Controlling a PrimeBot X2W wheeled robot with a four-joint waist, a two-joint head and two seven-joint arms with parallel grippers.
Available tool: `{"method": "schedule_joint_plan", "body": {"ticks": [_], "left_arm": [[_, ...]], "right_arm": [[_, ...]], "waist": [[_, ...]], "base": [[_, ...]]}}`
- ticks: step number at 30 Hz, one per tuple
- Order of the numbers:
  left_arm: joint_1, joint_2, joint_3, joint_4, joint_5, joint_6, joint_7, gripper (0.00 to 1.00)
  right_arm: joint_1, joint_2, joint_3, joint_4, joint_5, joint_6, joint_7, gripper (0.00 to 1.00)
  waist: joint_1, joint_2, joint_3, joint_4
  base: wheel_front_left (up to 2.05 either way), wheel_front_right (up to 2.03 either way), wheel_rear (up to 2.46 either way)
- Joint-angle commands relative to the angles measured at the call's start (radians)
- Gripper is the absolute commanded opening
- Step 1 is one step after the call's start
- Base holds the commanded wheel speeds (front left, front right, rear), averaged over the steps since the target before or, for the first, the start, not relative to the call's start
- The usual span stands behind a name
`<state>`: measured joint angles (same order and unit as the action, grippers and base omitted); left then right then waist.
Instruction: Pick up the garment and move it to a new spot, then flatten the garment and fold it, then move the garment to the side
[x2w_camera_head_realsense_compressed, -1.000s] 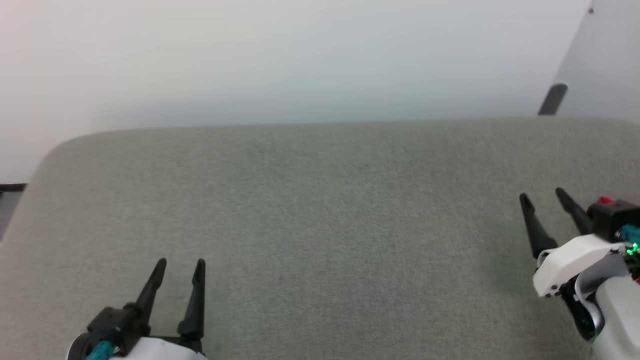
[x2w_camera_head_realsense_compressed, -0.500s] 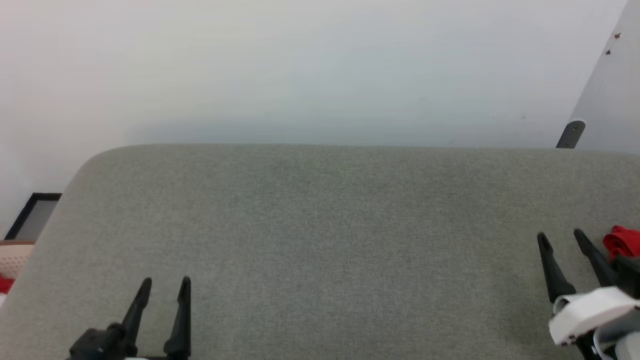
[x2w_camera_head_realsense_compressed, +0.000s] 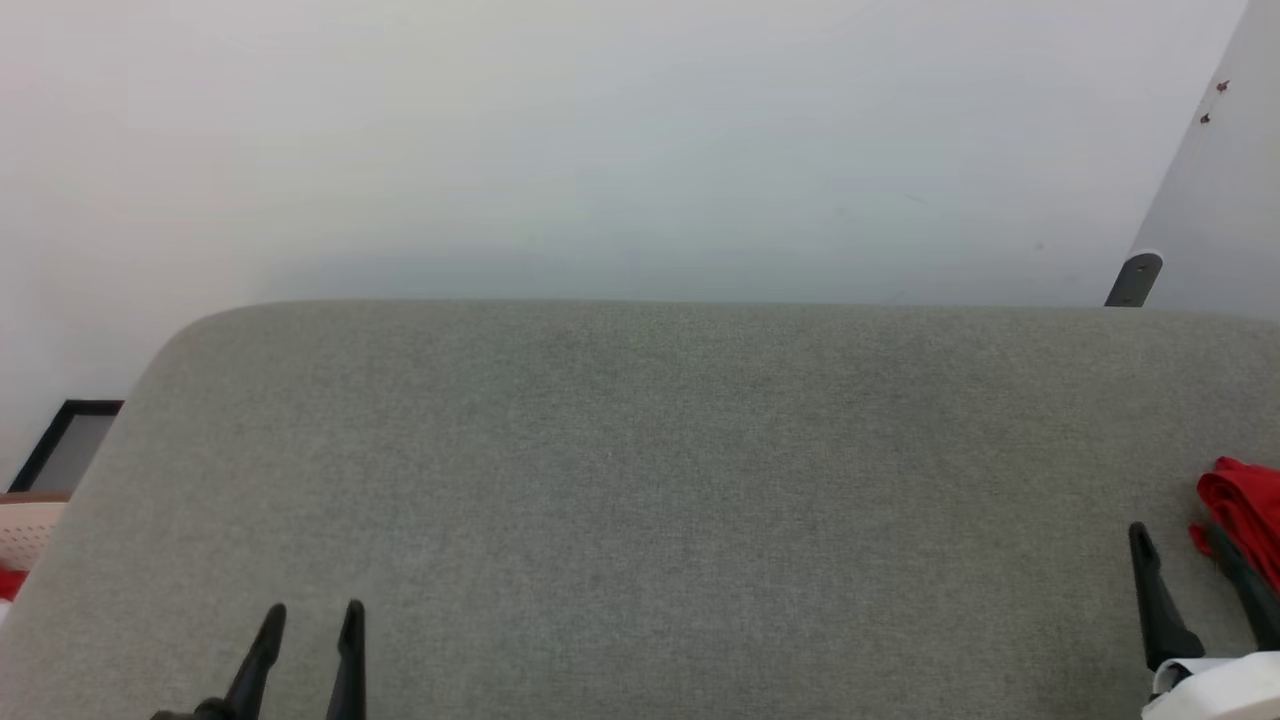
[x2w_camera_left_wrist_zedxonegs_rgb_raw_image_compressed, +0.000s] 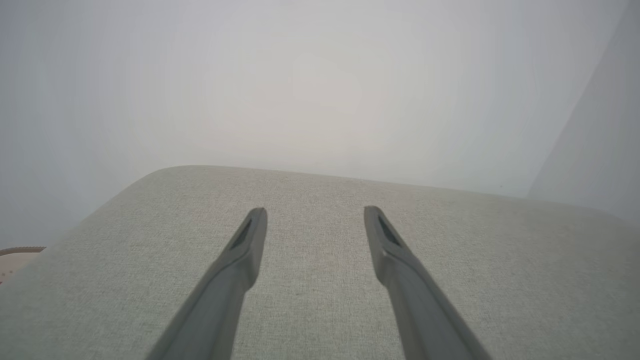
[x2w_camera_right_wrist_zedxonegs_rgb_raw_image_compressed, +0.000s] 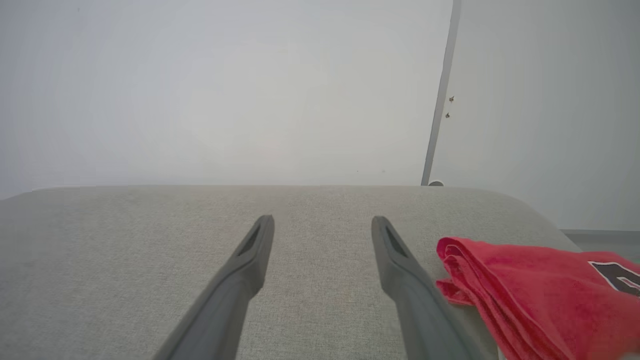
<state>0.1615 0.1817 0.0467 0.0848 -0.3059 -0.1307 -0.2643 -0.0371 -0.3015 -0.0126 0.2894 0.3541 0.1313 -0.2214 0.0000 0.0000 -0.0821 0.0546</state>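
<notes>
Red shirt (x2w_camera_head_realsense_compressed: 1240, 505) sits at the far right edge of the grey pad (x2w_camera_head_realsense_compressed: 640, 450), just beside the outer finger of our right claw (x2w_camera_head_realsense_compressed: 1176, 535); can't tell if they touch. In the right wrist view the shirt (x2w_camera_right_wrist_zedxonegs_rgb_raw_image_compressed: 525, 285) lies in stacked soft layers w/ rolled edges, and a black white-outlined numeral (x2w_camera_right_wrist_zedxonegs_rgb_raw_image_compressed: 617, 277) peeks in at the frame edge. Looks folded-ish and off to one side, so we'd guess the task is either near done or not begun; can't say which.

Both claws are released, nothing in them. Left claw (x2w_camera_head_realsense_compressed: 313, 612) is low-left over bare pad, fingers spread. Right claw (x2w_camera_right_wrist_zedxonegs_rgb_raw_image_compressed: 322, 220) is likewise spread, pointing past the shirt, not at it.

Pad is coarse woven fabric, matte, rounded corners, prob cushioned. We'd expect cloth to drag on it, not slide. Fingers (x2w_camera_left_wrist_zedxonegs_rgb_raw_image_compressed: 240, 260) are long, dark, tapered. Wall (x2w_camera_head_realsense_compressed: 600, 150) behind is plain white.
</notes>
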Motion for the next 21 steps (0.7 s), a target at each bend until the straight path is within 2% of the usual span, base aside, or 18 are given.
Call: {"method": "schedule_joint_plan", "body": {"ticks": [1,21], "left_arm": [[0.014,-0.003,0.007,-0.004,0.009,0.0,0.001,1.0],[0.024,-0.012,0.011,-0.024,0.021,0.0,0.001,1.0]], "right_arm": [[0.015,0.008,-0.012,-0.015,-0.008,-0.001,0.005,1.0],[0.067,0.061,-0.077,-0.109,-0.023,-0.001,0.043,1.0]], "waist": [[0.0,0.0,-0.001,-0.002],[0.0,0.0,0.007,0.004]], "base": [[0.0,0.0,0.0],[0.0,0.0,0.0]]}}
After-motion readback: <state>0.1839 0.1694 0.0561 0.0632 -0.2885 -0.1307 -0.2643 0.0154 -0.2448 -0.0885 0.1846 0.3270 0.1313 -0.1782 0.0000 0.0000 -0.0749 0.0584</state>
